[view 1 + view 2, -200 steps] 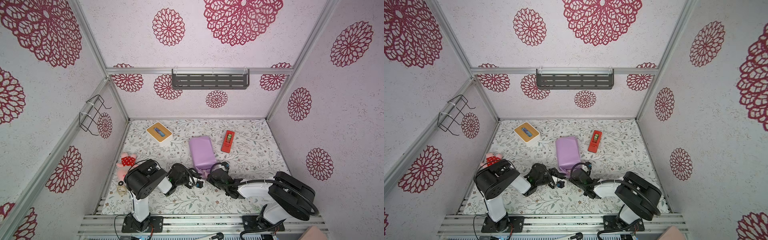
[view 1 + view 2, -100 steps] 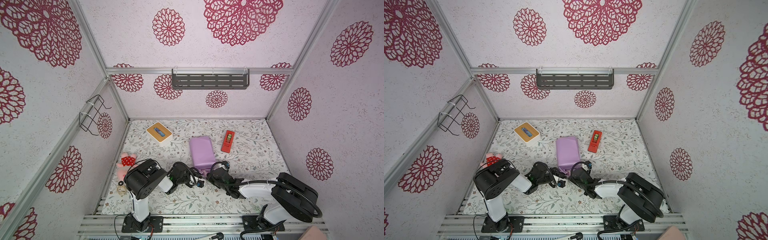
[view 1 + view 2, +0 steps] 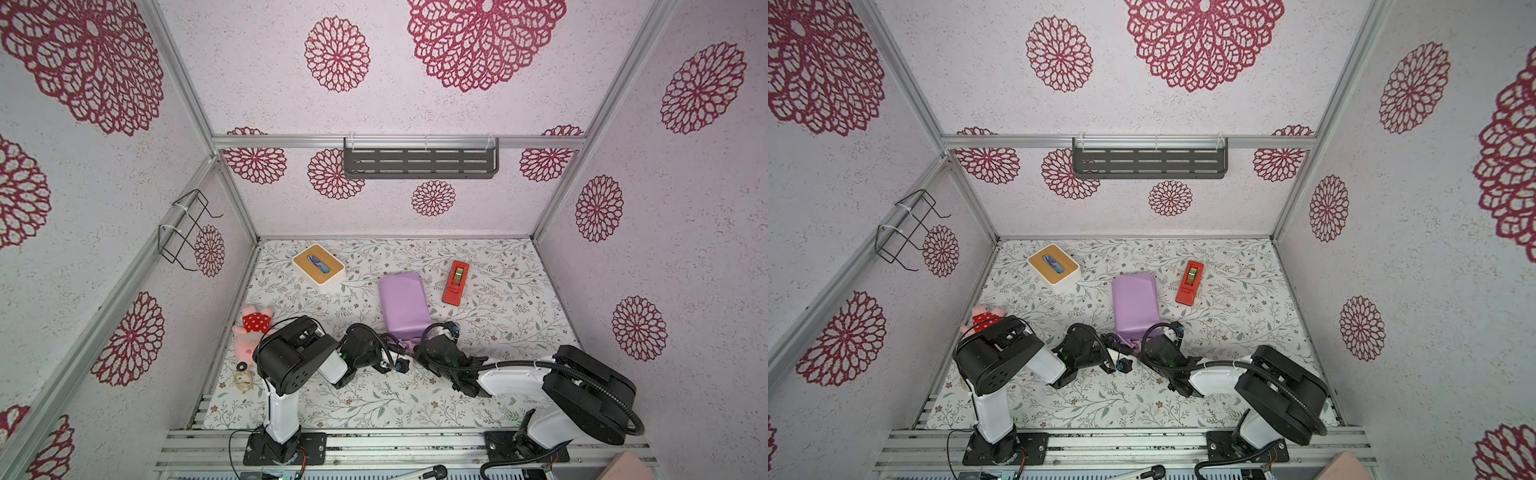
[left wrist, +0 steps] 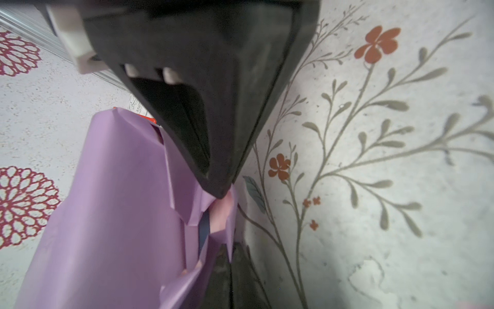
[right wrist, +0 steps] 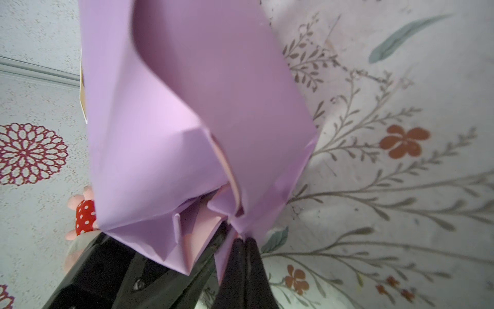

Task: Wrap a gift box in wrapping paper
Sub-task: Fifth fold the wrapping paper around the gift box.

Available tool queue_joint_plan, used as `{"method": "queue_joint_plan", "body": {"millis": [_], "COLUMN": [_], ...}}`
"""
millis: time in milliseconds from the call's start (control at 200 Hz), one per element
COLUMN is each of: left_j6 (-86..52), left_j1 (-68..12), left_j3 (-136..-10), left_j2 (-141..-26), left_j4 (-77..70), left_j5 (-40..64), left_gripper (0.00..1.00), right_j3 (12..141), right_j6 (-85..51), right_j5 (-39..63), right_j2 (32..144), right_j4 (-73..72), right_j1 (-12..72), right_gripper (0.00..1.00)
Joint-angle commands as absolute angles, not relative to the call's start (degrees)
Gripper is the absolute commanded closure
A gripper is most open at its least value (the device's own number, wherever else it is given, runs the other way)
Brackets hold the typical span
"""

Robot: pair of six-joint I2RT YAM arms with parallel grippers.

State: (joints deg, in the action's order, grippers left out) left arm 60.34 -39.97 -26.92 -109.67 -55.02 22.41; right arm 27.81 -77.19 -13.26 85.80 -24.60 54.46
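Observation:
The wrapping paper (image 3: pixel 402 300) is folded lilac side out around the gift box, mid-table in both top views. Only a navy sliver of the gift box (image 4: pixel 204 227) shows at the loosely folded near end, where pink inner flaps stick out. Both grippers meet at that end. My left gripper (image 4: pixel 231 267) is shut with a pointed lilac flap caught between its fingers; in a top view it (image 3: pixel 400 347) sits left of the flaps. My right gripper (image 5: pixel 244 240) is shut on the paper's lower corner, which is drawn to a point at its tips, and it (image 3: pixel 417 348) comes in from the right.
A white tissue box with a wooden top (image 3: pixel 318 266) stands at the back left. A red tape dispenser (image 3: pixel 456 281) lies right of the package. A pink plush toy (image 3: pixel 253 328) and small rings (image 3: pixel 242 374) lie by the left wall, beside the left arm.
My left gripper has closed its fingers at the package's near end. The right gripper stayed shut and the package has hardly moved.

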Motion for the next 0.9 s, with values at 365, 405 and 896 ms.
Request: {"method": "queue_joint_plan", "body": {"millis": [365, 405, 896], "left_j6": [55.9, 54.8, 48.5], "left_j1": [-39.6, -39.7, -39.8], "left_j3": [-25.1, -24.9, -21.6], "left_j2": [-109.6, -109.8, -115.5], "left_j4": [-60.2, -61.3, -77.5], "left_j5": [23.3, 23.4, 21.1], "left_gripper": [1.00, 1.00, 1.00], "right_j3": [28.6, 28.9, 44.8], "right_j6": [-71.3, -69.4, -41.1], "right_j5": [-13.8, -14.0, -10.8], "right_j2": [78.6, 77.0, 74.1], "right_j4": [-19.9, -18.0, 3.5], "right_j1": [51.6, 51.3, 42.9], "right_gripper": [0.86, 0.83, 0.50]}}
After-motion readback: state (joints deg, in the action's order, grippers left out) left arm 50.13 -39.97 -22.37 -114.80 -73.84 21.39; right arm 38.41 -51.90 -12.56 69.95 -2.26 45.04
